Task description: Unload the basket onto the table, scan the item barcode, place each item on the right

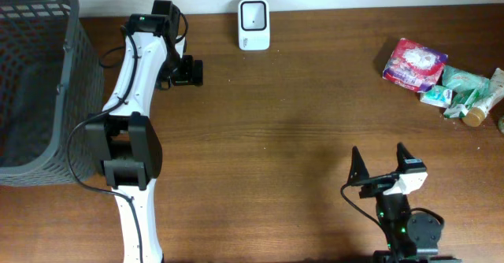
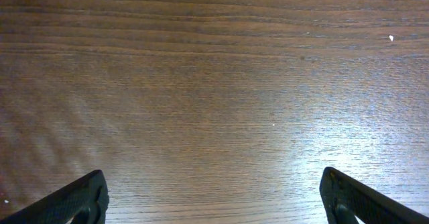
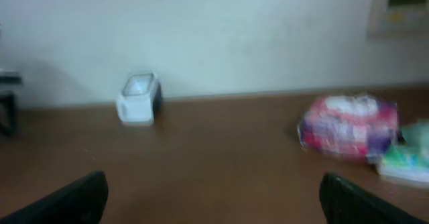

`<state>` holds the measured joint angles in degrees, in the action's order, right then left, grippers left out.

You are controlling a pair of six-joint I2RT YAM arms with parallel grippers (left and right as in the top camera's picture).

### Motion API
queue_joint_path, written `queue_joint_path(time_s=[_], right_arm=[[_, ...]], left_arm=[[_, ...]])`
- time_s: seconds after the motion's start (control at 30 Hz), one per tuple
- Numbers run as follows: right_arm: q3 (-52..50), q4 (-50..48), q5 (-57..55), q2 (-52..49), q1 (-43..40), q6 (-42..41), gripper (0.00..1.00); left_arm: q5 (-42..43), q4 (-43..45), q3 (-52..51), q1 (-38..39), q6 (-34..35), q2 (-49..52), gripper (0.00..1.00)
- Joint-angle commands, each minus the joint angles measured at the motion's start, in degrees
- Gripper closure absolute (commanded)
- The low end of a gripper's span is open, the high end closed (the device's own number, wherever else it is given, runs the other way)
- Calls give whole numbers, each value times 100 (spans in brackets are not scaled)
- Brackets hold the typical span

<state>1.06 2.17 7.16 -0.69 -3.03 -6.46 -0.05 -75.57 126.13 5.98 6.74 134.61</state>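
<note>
Above table (image 1: 276, 129) — left end effector (image 1: 194, 72) apart | right end effector (image 1: 378, 151) apart | scanner (image 1: 253, 24) by far edge

A dark brown wooden table (image 1: 276, 121) with visible grain fills the overhead view. At the top centre, near its far edge, a small white barcode scanner (image 1: 253, 24) stands. In the upper right lies a pink and red packet (image 1: 414, 64), and touching its right side is a loose cluster of green and white packets (image 1: 461, 86). A dark grey mesh basket (image 1: 79, 50) occupies the upper left corner.
</note>
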Motion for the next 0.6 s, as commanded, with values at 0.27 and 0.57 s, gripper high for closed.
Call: queue_joint_path(time_s=[0.27, 0.57], right_arm=[[-74, 214, -295, 48, -37, 879, 1], [-74, 208, -295, 48, -37, 881, 1]], left_arm=[[-37, 9, -22, -2, 31, 87, 1], [-37, 11, -22, -2, 33, 87, 1]])
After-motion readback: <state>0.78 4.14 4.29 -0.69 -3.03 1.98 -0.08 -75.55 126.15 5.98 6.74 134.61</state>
